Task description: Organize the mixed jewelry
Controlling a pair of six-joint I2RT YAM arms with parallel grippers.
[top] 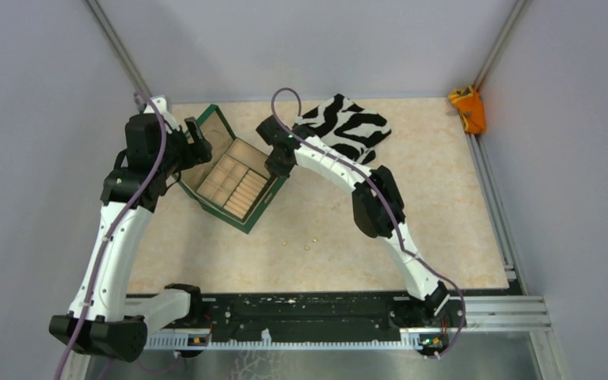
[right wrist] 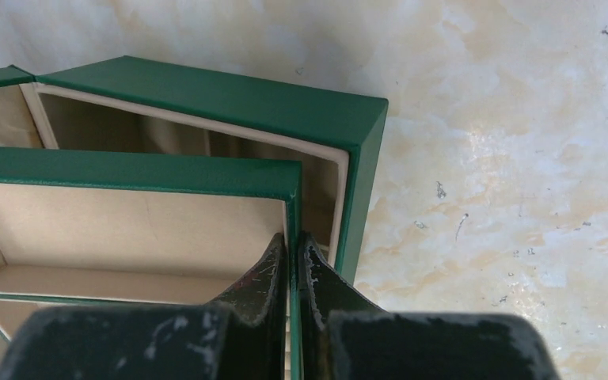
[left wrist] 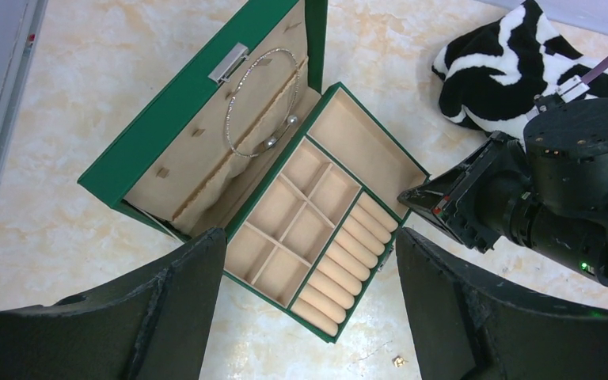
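— Where is the silvery hoop [left wrist: 263, 103]?

— Inside the open lid [left wrist: 182, 150] of the green jewelry box [top: 265, 202]. It lies flat against the tan lining, its two little ball ends pointing down toward the compartments.

— And the small bits?

— A few gold specks [top: 306, 247] sit on the table [top: 412, 198] on the near side of the box, well apart from it. The left wrist camera catches one of them just past the box's near corner.

— What's the left gripper [left wrist: 310, 237] doing?

— It hangs above the box with its jaws spread wide and nothing between them. Its camera looks straight down on the compartments and the ring rolls.

— The right gripper [right wrist: 293, 265]?

— It's at the box's far right corner. Its fingers [right wrist: 265, 277] are pinched together on the thin green wall of the inner tray, one finger inside the tray and one outside it.

— Anything else out there?

— A zebra-striped cloth [top: 347, 127] lies bunched up behind the right arm, near the box but not touching it. There's also something orange [top: 467, 108] in the far right corner; I can't tell what it is.
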